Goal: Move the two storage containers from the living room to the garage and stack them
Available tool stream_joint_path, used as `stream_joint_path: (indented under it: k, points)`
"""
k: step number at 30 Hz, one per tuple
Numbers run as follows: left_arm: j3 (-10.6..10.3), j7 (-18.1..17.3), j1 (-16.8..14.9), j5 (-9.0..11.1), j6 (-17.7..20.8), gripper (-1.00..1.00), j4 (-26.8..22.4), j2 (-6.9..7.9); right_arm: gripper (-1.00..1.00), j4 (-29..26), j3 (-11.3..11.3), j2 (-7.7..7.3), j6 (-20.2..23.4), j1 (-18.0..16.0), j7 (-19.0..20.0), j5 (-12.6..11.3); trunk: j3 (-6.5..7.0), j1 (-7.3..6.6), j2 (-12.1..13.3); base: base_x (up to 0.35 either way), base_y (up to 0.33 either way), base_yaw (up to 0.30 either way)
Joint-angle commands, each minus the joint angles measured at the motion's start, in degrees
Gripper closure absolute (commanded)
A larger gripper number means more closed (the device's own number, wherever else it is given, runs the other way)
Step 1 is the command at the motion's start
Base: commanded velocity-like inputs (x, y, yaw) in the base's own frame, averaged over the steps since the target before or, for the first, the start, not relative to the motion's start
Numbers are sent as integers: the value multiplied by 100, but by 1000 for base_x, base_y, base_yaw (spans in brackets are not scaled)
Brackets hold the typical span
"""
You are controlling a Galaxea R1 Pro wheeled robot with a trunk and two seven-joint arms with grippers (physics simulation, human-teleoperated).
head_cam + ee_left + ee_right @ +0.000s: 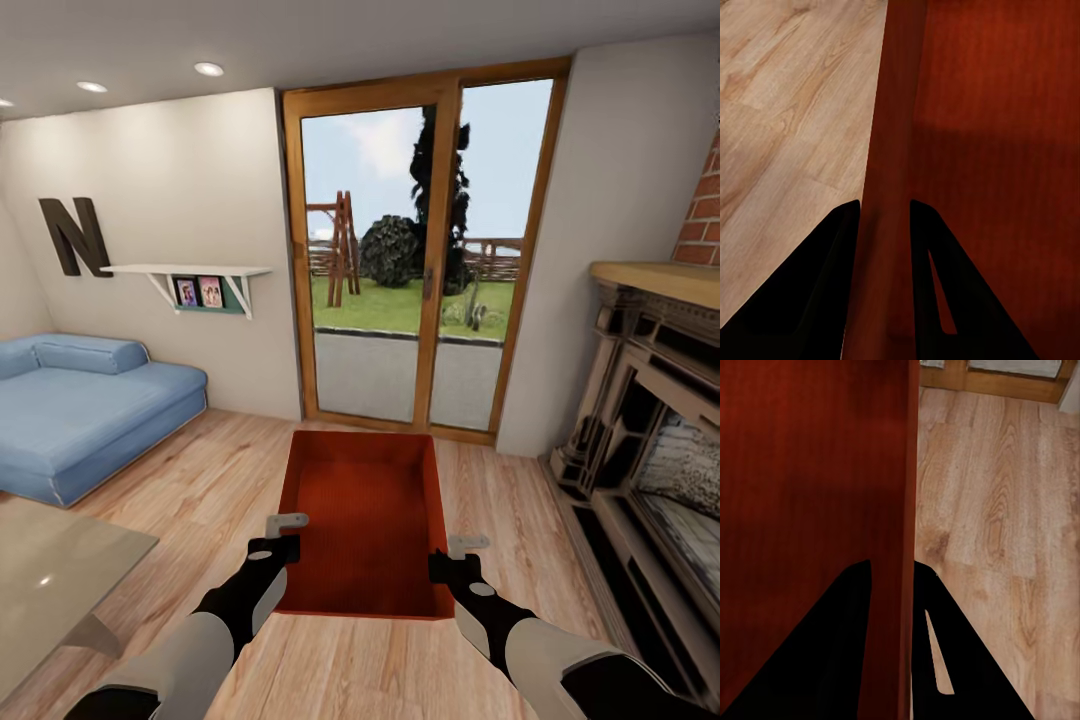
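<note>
Looks like both sets of jaws are pinching the storage container (363, 520), left gripper (884, 217) straddling one side wall and right gripper (892, 574) the opposite, so keep it level and squeeze evenly while carrying it off the wood floor (200, 470).

Head view bright, evenly lit; daylight through glass doors (415, 265), plus recessed ceiling lights (209, 69) glowing white. Soft render, slight blur on garden beyond glass. Wide-angle stretch at edges: fireplace (650, 420) and sofa (85, 410) skewed outward. Faint specular spot on glass counter (50, 580). Bin (365, 520) interior shows soft shadow along near wall. Wrist views dimmer: bin wall dark red with shadow band, tool fingers (817, 300) pure black silhouettes, no detail; wood floor (997, 532) grain slightly smeared.
</note>
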Motion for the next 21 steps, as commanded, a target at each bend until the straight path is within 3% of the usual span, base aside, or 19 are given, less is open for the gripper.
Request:
stream_joint_path:
  k: [1,21]
  points:
    - [226,67,-4,52,46,100,-3,44,100,-22,-211,-41,-25,-4,-42,-15,2,1,-5,0,0,0]
    - [226,61,-4,52,46,100,28,44,100,-22,-211,-38,-25,-4,-42,-15,181,1,-5,0,0,0]
